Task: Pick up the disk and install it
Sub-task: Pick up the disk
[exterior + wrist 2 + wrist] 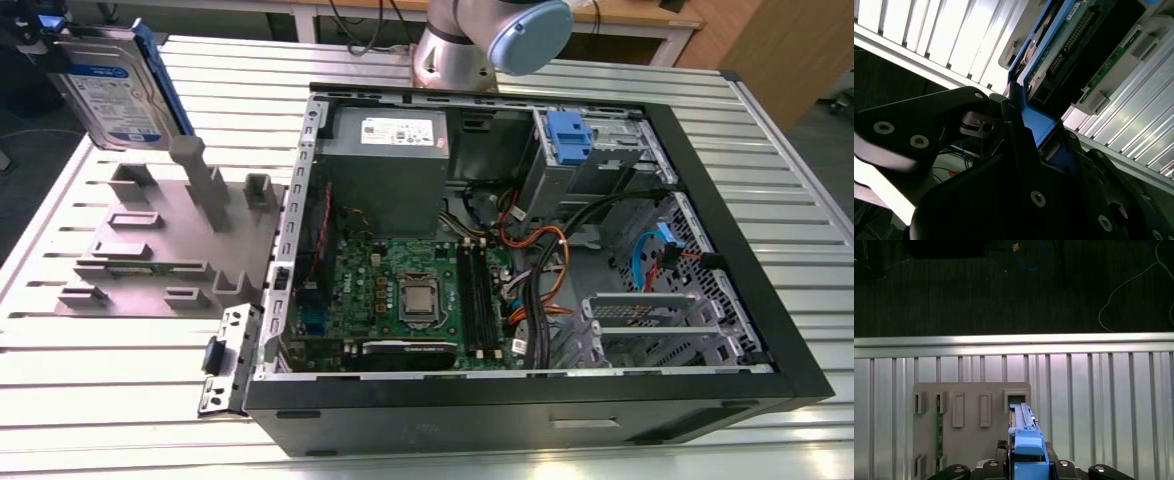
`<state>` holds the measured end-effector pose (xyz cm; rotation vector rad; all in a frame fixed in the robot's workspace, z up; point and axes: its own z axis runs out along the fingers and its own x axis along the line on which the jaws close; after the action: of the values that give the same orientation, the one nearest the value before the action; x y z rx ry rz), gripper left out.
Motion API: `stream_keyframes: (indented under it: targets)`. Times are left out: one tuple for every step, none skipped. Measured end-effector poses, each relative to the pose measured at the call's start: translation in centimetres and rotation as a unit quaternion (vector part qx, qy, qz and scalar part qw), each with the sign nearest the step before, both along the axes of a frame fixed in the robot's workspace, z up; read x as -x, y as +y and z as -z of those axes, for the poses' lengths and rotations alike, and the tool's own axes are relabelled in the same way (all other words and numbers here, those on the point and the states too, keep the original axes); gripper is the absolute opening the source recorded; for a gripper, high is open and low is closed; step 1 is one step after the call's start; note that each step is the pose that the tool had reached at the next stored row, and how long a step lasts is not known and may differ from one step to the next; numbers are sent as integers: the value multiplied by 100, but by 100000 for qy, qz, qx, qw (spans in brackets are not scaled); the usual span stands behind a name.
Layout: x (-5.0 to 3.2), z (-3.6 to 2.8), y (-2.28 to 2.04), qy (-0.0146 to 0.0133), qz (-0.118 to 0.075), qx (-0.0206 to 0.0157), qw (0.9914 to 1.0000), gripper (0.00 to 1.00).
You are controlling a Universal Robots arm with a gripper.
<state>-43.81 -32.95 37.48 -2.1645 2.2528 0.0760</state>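
Your gripper grips the disk by the narrow edge of its blue frame, so you risk it tilting, slipping loose or catching on the grey rack beneath.

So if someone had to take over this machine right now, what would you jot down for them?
End effector: shut on the disk, gripping its blue carrier, at the exterior view's far left.
The disk stands upright on edge over a corner slot of the grey holder plate. I cannot tell whether it has cleared the slot.
Open computer case: on the table to the exterior view's right of the plate, with the motherboard exposed.
Done: disk grasped.
Left: the disk is not in the case, so it is not yet installed.
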Motion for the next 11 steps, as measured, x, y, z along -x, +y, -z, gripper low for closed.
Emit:
stream_keyframes:
  targets:
    - [0, -3, 0, 0, 1, 0, 100000, 37]
    - [0, -5, 0, -3, 2, -1, 100000, 37]
    - [0, -7, 0, -4, 0, -2, 100000, 37]
    - [0, -10, 0, 4, 0, 2, 100000, 37]
    - [0, -12, 0, 2, -1, 1, 100000, 37]
    - [0, -14, 0, -2, 0, -2, 100000, 37]
    - [0, -16, 0, -3, 0, -2, 100000, 37]
    - [0, -18, 0, -1, 0, -2, 100000, 37]
    - [0, -21, 0, 0, 1, 0, 100000, 37]
    - [0, -23, 0, 2, 1, -1, 100000, 37]
    - [0, -25, 0, 0, 0, 0, 100000, 37]
